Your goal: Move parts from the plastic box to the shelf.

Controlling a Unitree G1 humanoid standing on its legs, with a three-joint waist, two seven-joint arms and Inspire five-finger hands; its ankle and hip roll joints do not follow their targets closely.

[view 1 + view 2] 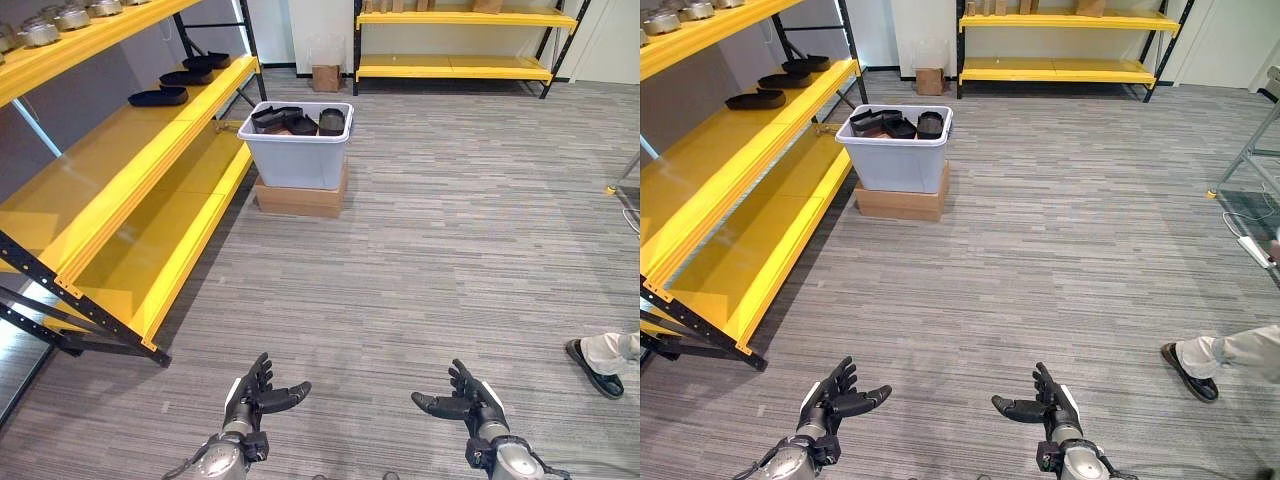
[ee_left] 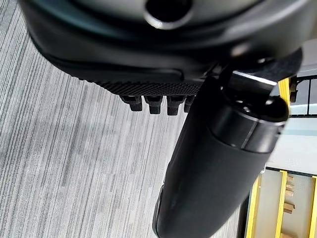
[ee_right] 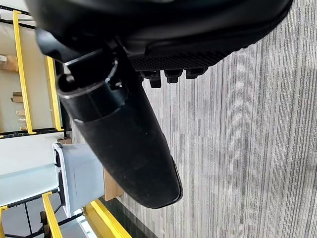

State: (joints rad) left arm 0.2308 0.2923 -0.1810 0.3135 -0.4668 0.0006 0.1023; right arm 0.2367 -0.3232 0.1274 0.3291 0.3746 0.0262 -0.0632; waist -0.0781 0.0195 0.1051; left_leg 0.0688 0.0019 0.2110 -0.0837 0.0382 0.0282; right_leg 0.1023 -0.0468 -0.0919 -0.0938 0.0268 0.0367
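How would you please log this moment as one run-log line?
stage: approach | left hand: open, empty | right hand: open, empty | plastic box: ahead, holds dark parts | shelf: left, three parts on it

Bright even indoor light, faint glare on yellow shelf [image 1: 120, 160], wrist views blurred close-up

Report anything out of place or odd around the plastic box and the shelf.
Nothing spilled or damaged. The plastic box sits upright on a flat cardboard box, dark parts piled inside. Three more parts lie on the yellow shelf. A person's shoe stands nearby.
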